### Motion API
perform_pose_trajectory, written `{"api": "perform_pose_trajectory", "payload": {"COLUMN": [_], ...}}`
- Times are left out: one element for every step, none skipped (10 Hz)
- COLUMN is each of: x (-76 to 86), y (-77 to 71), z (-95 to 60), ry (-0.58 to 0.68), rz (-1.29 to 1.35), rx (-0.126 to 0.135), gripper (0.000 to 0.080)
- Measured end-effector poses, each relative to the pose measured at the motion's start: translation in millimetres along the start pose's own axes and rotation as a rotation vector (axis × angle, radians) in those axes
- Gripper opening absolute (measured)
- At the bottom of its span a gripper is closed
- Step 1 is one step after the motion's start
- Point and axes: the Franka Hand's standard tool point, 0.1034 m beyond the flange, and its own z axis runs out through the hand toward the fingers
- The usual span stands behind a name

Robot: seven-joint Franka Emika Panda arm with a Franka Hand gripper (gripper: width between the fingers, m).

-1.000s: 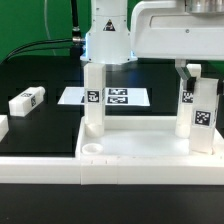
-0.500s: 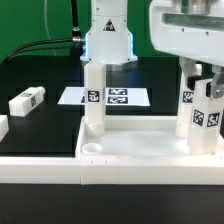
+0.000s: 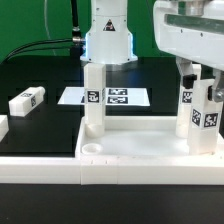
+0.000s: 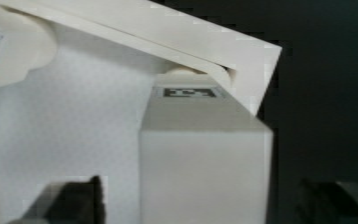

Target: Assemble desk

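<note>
The white desk tabletop lies flat at the front. One square leg stands upright in its far corner on the exterior view's left. A second leg stands upright at the exterior view's right. My gripper has come down over the top of this second leg. In the wrist view the leg stands between my dark fingers, with a gap on each side. My gripper is open. The tabletop shows beside the leg.
A loose tagged leg lies on the black table at the exterior view's left, with another white part at the edge. The marker board lies behind the tabletop, in front of the robot base.
My gripper has opened wider, so its fingers now straddle the top of the right leg. The right leg has turned about its upright axis; the other legs and tabletop have not moved.
</note>
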Motion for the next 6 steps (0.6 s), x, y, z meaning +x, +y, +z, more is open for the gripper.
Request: {"api": "perform_pose_trajectory", "payload": {"x": [1.1,2.1,0.8,-1.6,-0.9,0.1], "y": [-2.8,-3.4,-3.7,-4.7,-4.4,-4.2], "z": [-2.5,-3.1,-2.6,-1.8,-1.8,-1.8], "ry": [0.006,0.009,0.011,0.012,0.013,0.013], "rz": [-0.105,-0.230,-0.348,-0.441,-0.507,-0.595], "rx": [-0.002,-0.001,-0.001,0.001,0.000,-0.001], "gripper": [0.0623,0.0623,0.0644,0.0644,0.0648,0.0648]}}
